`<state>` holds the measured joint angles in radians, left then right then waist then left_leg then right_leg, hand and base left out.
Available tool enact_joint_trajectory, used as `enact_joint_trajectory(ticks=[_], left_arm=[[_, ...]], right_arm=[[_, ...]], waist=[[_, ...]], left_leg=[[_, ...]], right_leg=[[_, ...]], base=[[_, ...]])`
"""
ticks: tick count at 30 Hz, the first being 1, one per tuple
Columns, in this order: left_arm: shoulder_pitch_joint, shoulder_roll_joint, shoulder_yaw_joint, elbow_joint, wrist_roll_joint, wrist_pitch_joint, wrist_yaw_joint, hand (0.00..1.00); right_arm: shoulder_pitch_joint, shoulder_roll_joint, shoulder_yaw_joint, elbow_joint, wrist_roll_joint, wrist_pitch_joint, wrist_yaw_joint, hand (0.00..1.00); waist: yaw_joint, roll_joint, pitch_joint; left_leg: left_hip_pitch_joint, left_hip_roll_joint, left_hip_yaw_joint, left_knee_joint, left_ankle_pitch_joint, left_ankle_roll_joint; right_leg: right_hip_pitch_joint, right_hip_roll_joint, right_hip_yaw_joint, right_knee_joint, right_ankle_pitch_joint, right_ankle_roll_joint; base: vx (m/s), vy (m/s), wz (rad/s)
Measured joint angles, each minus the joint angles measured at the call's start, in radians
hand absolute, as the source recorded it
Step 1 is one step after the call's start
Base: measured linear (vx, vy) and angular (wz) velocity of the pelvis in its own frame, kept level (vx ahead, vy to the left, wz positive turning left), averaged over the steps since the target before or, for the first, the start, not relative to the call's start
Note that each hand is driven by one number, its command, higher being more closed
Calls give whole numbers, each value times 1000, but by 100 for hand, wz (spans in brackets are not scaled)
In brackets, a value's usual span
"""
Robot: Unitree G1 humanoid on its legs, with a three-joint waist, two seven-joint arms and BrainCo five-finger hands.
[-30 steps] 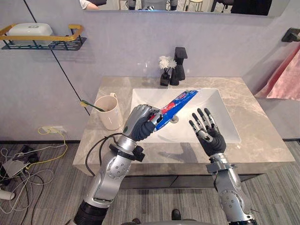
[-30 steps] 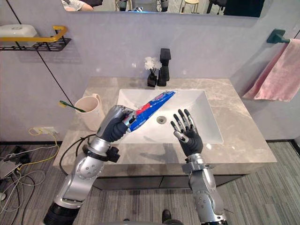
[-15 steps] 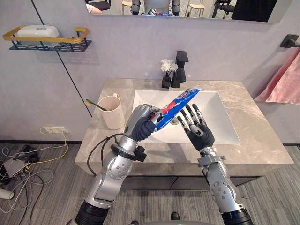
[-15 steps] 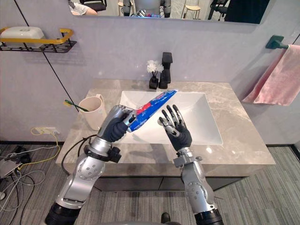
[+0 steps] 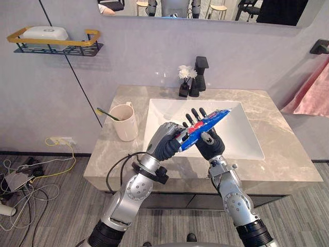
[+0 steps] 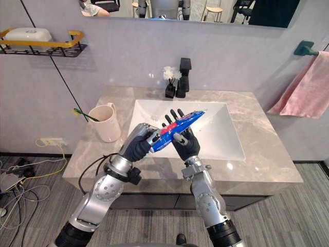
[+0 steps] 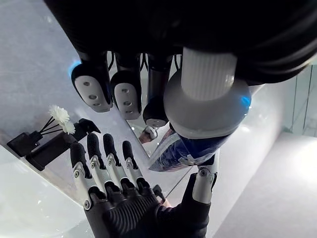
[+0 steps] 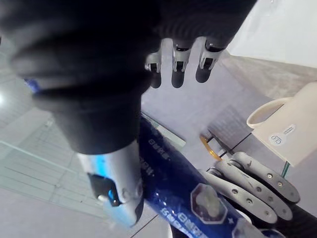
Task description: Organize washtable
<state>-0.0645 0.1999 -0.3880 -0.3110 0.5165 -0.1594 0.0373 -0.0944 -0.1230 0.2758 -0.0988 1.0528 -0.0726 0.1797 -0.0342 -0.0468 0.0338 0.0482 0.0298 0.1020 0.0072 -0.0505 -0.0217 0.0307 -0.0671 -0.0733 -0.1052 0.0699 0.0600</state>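
Note:
A blue and red toothpaste tube (image 5: 204, 127) slants up over the front of the white sink basin (image 5: 241, 141). My left hand (image 5: 165, 142) is shut on its lower end. My right hand (image 5: 206, 145) lies right behind the tube, palm against it, fingers straight and pointing up, thumb resting across the front. In the right wrist view the tube (image 8: 168, 184) runs past my thumb (image 8: 115, 184) toward the left hand's curled fingers (image 8: 257, 184). The left wrist view shows the tube (image 7: 181, 148) above the right hand (image 7: 129, 210).
A cream cup (image 5: 124, 122) with a green toothbrush (image 5: 106, 114) stands on the marble counter (image 5: 288, 154) left of the basin. Behind the basin are a black faucet (image 5: 199, 74) and a small vase of white flowers (image 5: 182, 82). A wall shelf (image 5: 56, 47) holds a white box; a pink towel (image 5: 313, 92) hangs on the right.
My right hand has swung left and up from over the right front part of the basin until its palm meets the tube. The left hand has shifted a little to the right with the tube.

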Motion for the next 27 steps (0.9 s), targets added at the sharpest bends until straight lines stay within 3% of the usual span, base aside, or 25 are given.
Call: enact_joint_trajectory(ticks=[15, 16, 23, 27], left_arm=[[87, -46, 3, 46, -44, -3, -14, 100], [90, -50, 4, 46, -44, -3, -14, 0], [131, -59, 12, 44, -112, -3, -18, 0], [145, -60, 71, -1, -177, -3, -22, 0]], right_arm=[[-1, 18, 17, -3, -2, 7, 16, 100], [-1, 19, 17, -3, -3, 7, 17, 100], [-9, 31, -6, -5, -8, 7, 18, 100], [-38, 39, -46, -14, -39, 4, 18, 100]], waist=[[21, -1, 0], [21, -2, 0], [24, -3, 0], [25, -3, 0]], left_leg=[[1, 0, 0, -4, 0, 0], [1, 0, 0, -4, 0, 0], [2, 0, 0, -5, 0, -1], [4, 0, 0, -5, 1, -1]], right_leg=[[-1, 0, 0, 0, 0, 0], [-1, 0, 0, 0, 0, 0], [0, 0, 0, 0, 0, 0], [2, 0, 0, 0, 0, 0]], base=[[0, 0, 0], [0, 0, 0], [0, 0, 0], [0, 0, 0]])
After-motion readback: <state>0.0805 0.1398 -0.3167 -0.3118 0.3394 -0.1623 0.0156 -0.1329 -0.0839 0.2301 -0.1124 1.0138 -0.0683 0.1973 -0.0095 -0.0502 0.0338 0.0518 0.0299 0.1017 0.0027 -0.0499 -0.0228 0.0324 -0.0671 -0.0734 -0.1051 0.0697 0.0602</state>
